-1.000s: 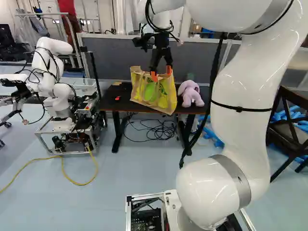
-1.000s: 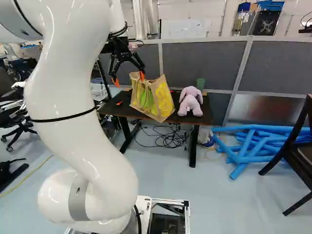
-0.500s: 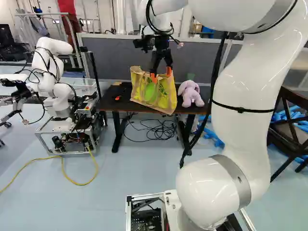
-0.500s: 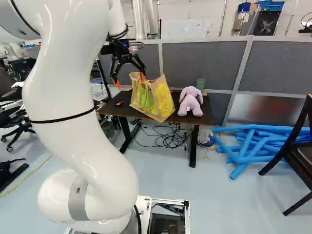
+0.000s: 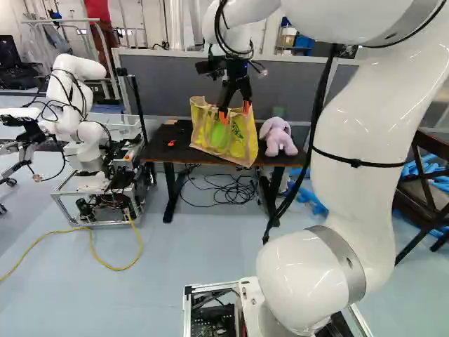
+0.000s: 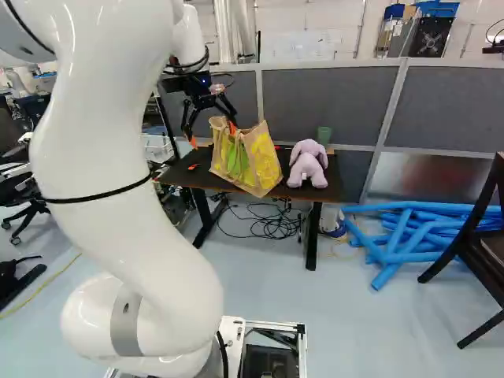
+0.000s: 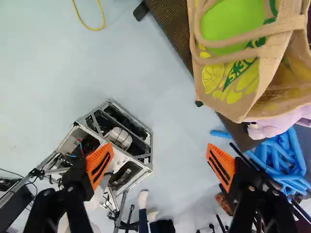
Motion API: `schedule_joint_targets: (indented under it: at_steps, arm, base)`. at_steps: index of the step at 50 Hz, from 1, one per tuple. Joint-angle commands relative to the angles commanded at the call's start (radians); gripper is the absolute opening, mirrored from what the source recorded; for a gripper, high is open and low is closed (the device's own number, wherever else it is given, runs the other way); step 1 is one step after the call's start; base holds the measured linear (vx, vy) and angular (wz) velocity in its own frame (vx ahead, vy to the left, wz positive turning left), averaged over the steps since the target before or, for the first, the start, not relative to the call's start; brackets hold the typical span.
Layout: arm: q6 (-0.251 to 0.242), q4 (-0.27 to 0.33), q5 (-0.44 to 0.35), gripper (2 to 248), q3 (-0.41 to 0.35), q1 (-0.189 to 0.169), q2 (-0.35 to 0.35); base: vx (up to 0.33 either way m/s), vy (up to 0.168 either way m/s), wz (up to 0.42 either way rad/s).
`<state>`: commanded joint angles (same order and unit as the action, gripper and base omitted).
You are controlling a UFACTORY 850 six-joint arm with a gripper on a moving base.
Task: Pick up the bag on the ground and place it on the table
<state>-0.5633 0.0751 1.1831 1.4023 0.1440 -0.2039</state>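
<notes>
Two fingers of the tool (image 6: 213, 135) stand wide apart, with nothing held between them, so the tool is open. The bag (image 6: 246, 161) is already on the surface (image 5: 179, 133), upright, and it reaches to the near edge. It is tan and yellow, with green parts, and its handles (image 7: 238, 41) are free of the fingers. From where I stand, the tool points down at the bag's left side, at about the height of its upper part. Seen from the wrist, the bag is ahead of the tool (image 7: 160, 165) and to one side, and there is floor (image 7: 165, 77) showing between the orange pads (image 7: 99, 165) and the bag.

Just right of the bag sits a lilac plush toy (image 6: 309, 165), and a green cup (image 6: 324, 135) is behind this toy. One small red thing (image 5: 171, 143) lies on the left part of the surface. Under the surface, some black cables (image 6: 272, 224) make a tangle on the floor. Farther right, many blue tubes (image 6: 409, 224) lie crossed in a pile, and near them is a dark chair (image 6: 492, 236). A grey partition (image 6: 323, 102) stands on the far side. At left there is another robot (image 5: 84, 147), white also, and a yellow cable (image 5: 95, 260) runs along the floor near its frame.
</notes>
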Motion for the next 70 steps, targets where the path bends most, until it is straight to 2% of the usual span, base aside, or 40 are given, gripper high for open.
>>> schedule_joint_targets:
  at_steps: [17,35,70]
  arm:
    - [0.036,-0.005,-0.132,247,-0.084,-0.009,0.031]
    - [0.084,-0.011,-0.307,247,-0.196,-0.021,0.072]
    - [0.206,-0.027,-0.751,247,-0.48,-0.053,0.176]
  base:
    - [0.0,0.0,0.0]
    - [0.0,0.0,0.0]
    - [0.0,0.0,0.0]
